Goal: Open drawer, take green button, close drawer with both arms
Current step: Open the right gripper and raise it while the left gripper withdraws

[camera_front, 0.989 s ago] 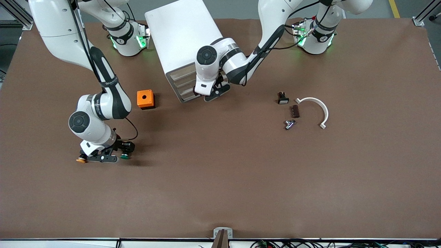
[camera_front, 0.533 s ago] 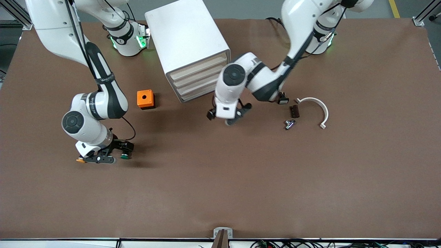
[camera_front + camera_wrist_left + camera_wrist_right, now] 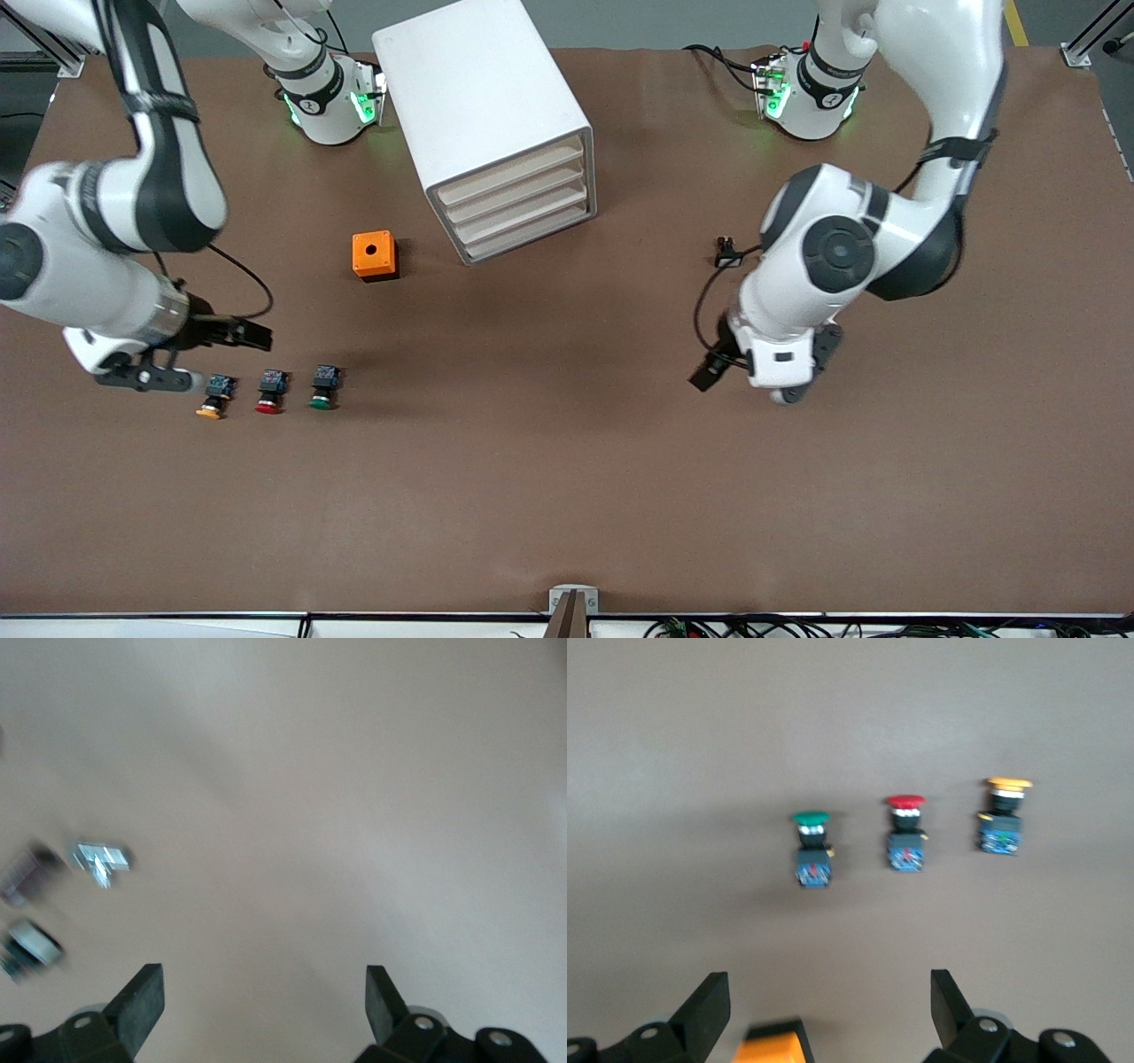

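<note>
The small push button with round green cap and black-and-blue body [image 3: 323, 387] lies on the brown table [image 3: 567, 478], last in a row with the red-capped button [image 3: 269, 391] and orange-capped button [image 3: 213, 396], the green one nearest the table's middle. Its long axis runs toward the front camera, cap end nearer the camera. The right gripper [image 3: 164, 359] hangs empty over the table at the right arm's end, beside the orange-capped button, fingers spread wide in the right wrist view [image 3: 713, 1010]; it is clearly the nearer tool. The left gripper [image 3: 753, 377] is well apart toward the left arm's end, also wide and empty. The white cabinet's lowest beige-fronted tray drawer [image 3: 532, 233] sits flush, shut. Judged: task looks essentially finished.
</note>
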{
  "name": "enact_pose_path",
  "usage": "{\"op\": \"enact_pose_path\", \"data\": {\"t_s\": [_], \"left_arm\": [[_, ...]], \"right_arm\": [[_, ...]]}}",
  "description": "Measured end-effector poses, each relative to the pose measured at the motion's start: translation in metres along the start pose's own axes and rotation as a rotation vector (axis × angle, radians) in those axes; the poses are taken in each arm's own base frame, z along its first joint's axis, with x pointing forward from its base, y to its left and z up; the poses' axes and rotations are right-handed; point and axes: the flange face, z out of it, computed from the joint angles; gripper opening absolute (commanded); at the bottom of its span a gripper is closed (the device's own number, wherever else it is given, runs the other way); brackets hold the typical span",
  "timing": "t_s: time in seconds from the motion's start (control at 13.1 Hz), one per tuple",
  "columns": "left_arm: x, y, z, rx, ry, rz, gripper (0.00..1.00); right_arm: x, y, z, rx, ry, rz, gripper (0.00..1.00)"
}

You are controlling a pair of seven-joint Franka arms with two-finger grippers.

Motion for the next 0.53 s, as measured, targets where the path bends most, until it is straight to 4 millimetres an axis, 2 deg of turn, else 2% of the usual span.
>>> {"op": "enact_pose_path", "data": {"t_s": [0.15,0.3,0.38,0.53], "left_arm": [[0.031,-0.020,-0.030,0.013,0.020,0.072,1.00],[0.056,-0.044,-0.070,0.016,0.041,0.149,1.00],[0.070,-0.060,-0.093,0.018,0.052,0.196,1.00],[0.089,-0.094,-0.135,0.038,0.064,0.285,1.00]], "right_arm": [[-0.015,0.040,-0.046,0.013,-0.033,-0.016,1.00],[-0.023,0.074,-0.085,0.024,-0.046,-0.006,1.00],[-0.026,0.082,-0.100,0.026,-0.047,0.000,1.00],[-0.032,0.081,-0.123,0.021,-0.067,-0.007,1.00]]}}
